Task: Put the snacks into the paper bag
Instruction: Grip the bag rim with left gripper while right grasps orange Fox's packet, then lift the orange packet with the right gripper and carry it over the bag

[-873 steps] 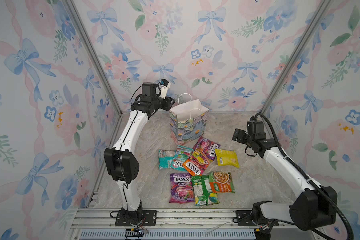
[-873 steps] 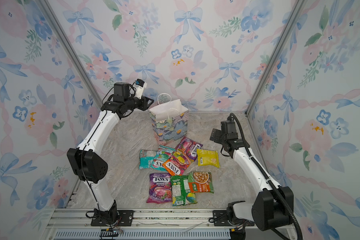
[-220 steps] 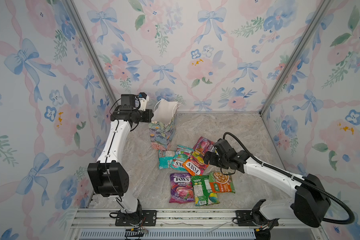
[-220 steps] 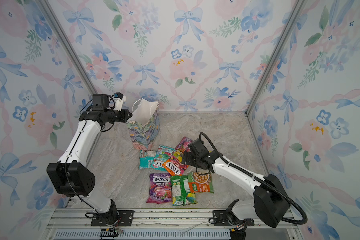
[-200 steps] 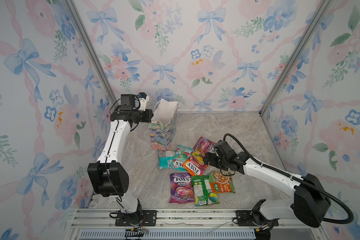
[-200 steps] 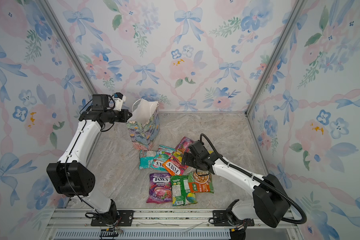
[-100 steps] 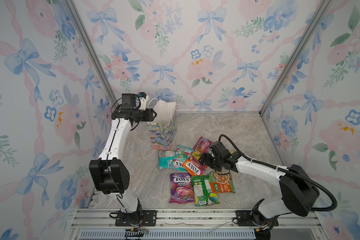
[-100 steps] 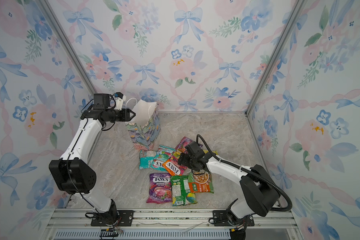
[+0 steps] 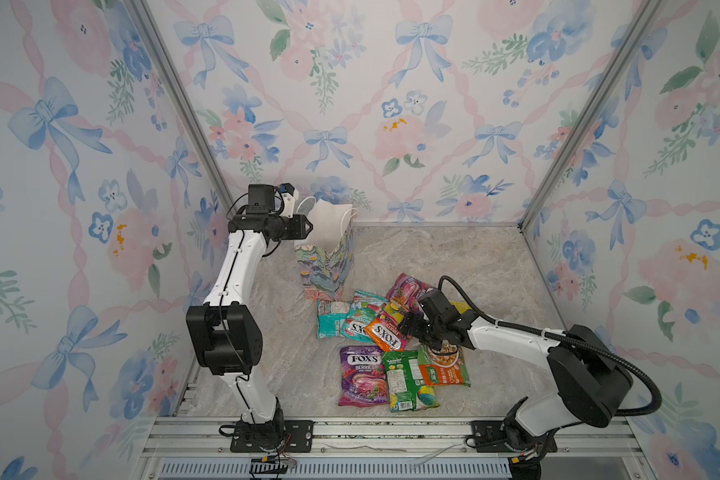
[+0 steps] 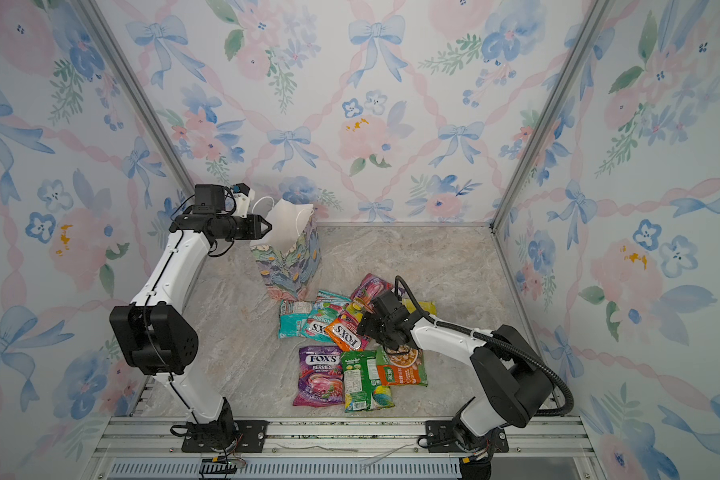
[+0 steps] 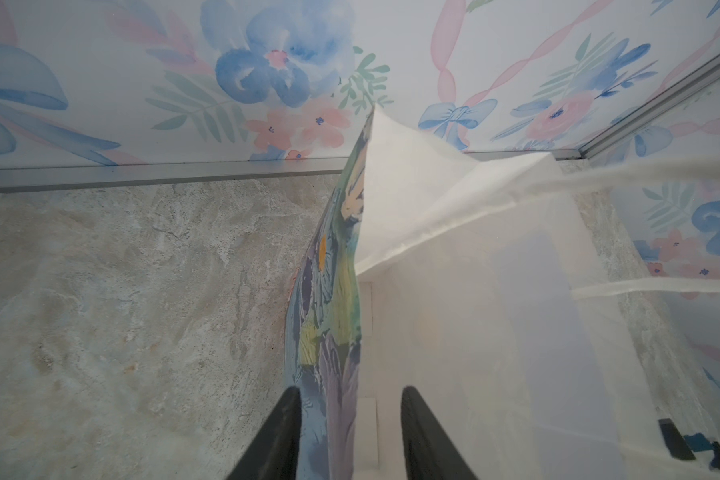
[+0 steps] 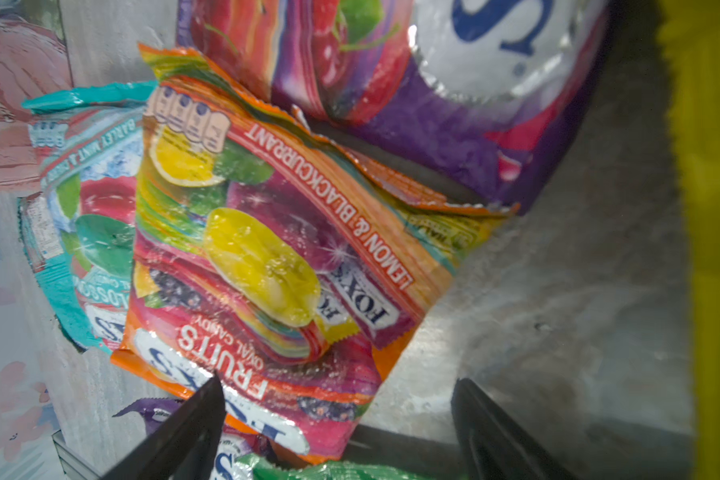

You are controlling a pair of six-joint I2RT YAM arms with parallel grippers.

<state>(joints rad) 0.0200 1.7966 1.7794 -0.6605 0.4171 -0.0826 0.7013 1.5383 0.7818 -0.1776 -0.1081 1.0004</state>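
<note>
Since the earlier frames the paper bag (image 9: 329,266) has been dragged toward the back-left corner of the worktop (image 9: 454,257), and the right arm (image 9: 508,336) has been coming down onto the snacks. The left jaws, clamped a second ago, are now standing apart. In the left wrist view they are straddling the bag's painted wall (image 11: 333,291), one outside and one inside, with clear space between paper and inner jaw. The bag is standing upright, mouth open, just behind the pile. The right jaws are wide open and holding nothing, hanging low over the orange FOX'S packet (image 12: 267,249). One jaw is over its edge, the other over bare worktop. That packet (image 10: 344,332) is lying across a teal packet (image 9: 333,318). The purple berries packet (image 9: 360,376), green pouch (image 9: 406,380) and orange-green pouch (image 9: 443,370) are lying nearest the front.
</note>
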